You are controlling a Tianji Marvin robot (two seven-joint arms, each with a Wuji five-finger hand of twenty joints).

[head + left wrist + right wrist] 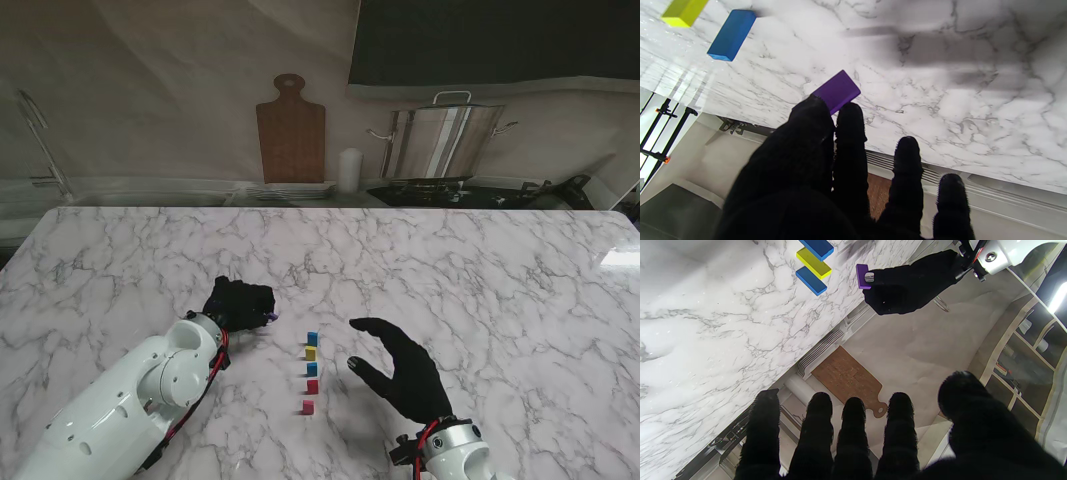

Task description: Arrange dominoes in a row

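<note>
Here your left hand [238,303] pinches a purple domino [836,90] between thumb and forefinger, clear in both wrist views but only a speck from the stand. Your right hand [400,368] hovers spread, holding nothing, right of the row of five dominoes [310,372]; the wrist views cut that row off

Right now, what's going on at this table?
Dominoes are being lined up. The left robot hand is shut on a purple domino, pinched at the fingertips, just left of the row. Five dominoes already stand in a row running away from me: blue, yellow, blue, then two red nearest me. The right robot hand hovers open beside the row, holding nothing.
</note>
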